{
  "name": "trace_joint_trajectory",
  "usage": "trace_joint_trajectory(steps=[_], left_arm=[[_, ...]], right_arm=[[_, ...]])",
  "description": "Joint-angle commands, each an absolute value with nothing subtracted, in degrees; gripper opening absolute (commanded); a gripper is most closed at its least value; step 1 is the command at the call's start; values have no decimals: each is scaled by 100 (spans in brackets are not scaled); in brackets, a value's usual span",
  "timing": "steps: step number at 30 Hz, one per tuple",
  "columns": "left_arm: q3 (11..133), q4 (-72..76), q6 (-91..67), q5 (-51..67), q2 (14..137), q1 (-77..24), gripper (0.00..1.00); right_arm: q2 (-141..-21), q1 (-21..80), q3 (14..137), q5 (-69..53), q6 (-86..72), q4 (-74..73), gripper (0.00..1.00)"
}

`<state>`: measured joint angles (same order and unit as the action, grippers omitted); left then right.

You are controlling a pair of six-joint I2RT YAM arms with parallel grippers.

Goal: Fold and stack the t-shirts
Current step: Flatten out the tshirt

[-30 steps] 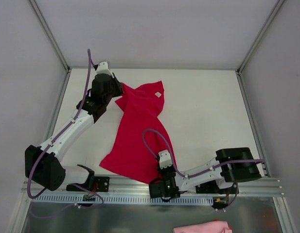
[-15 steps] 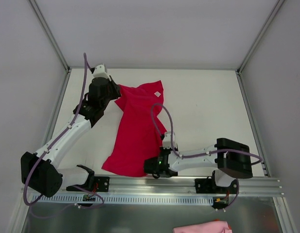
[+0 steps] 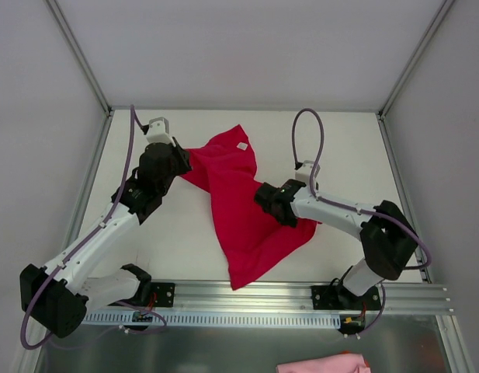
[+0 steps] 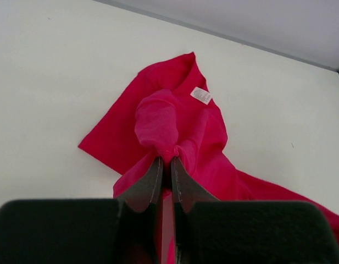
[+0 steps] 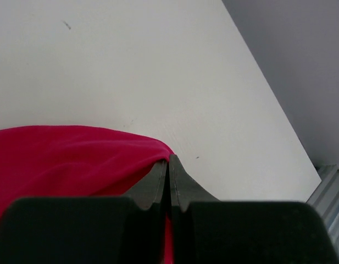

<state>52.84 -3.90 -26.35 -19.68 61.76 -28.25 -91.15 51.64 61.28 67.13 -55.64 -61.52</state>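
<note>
**Top view.** The shirt [image 3: 239,214] lay bunched and slanting across the middle of the table [image 3: 355,148]. It ran from its label [image 3: 242,146] at upper centre down to a corner just above the rail [image 3: 223,295] at the bottom.

**Wrist views.** My left fingers [image 4: 144,184] were pressed together on a fold of cloth at the shirt's upper-left part. My right fingers [image 5: 150,184] were likewise closed on an edge of cloth at its right side, near centre frame in the top view.

**Step in hand (judged).** I took this to be spreading the shirt flat before any fold. To do it well, I would draw the two pinches apart evenly and low over the table until the cloth between them went taut. Then I would lay it down square to the rail. Both grips looked thin, so a sharp tug might slip one.

**Edges and room.** Bare table lay open at the upper right, the right and the lower left of the frame. The wall stood close on the left of my left arm, and the shirt's lowest corner sat near the rail. I therefore judged a pull toward the upper right safer than one toward the bottom. A pink cloth [image 3: 321,364] lay beyond the rail at the bottom edge, well apart.
</note>
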Motion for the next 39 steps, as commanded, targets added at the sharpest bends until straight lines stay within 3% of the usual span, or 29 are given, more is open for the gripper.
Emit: trace_joint_trajectory(steps=[1, 3, 5, 6, 7, 11, 14, 15, 16, 17, 18, 19, 29, 33, 39], left_arm=[[5142, -360, -2724, -2311, 5819, -2997, 0], [4984, -360, -2777, -2320, 5740, -3076, 0], [4870, -317, -2839, -2312, 5713, -3155, 0], [4756, -238, -2848, -2320, 5739, -3190, 0], [4711, -220, -2848, -2346, 5765, -3217, 0], [4545, -115, -2883, -2496, 6072, -3357, 0], [4430, -26, -2918, -2487, 6344, -3427, 0], [4421, -18, -2909, -2479, 6441, -3489, 9], [4386, 130, -2900, -2583, 6512, -3533, 55], [4299, 201, -2918, -2697, 6635, -3672, 72], [4272, 220, -2944, -2872, 6671, -3726, 96], [4254, 202, -2979, -2926, 6697, -3761, 99], [3534, -457, -4165, -3437, 6302, -4464, 99], [3112, -475, -4719, -3463, 6328, -4745, 94], [2523, -861, -5493, -3972, 6083, -5019, 84]], right_arm=[[-9350, 4686, 6486, 7225, -4537, -5644, 1], [-9535, 4623, 6723, 7303, -4412, -5634, 24], [-9702, 4667, 6864, 7453, -4622, -5931, 68], [-9651, 4798, 6943, 7488, -4701, -6089, 81], [-9563, 4929, 6943, 7497, -4702, -6134, 84], [-8644, 5825, 6672, 7244, -4528, -6110, 88], [-7860, 6660, 5935, 6593, -3640, -4855, 88], [-7431, 7036, 5733, 6374, -3569, -4382, 88], [-7261, 7223, 5400, 6346, -3594, -4281, 88], [-7060, 7512, 5310, 6389, -3760, -4454, 88], [-7032, 7663, 5274, 6468, -3979, -4665, 87], [-7049, 7821, 5308, 6538, -4225, -4911, 87], [-9025, 9448, 6574, 6759, -7978, -8551, 89], [-8931, 9510, 6277, 6601, -7684, -8123, 89], [-7761, 9597, 5283, 6390, -6899, -6811, 86]])
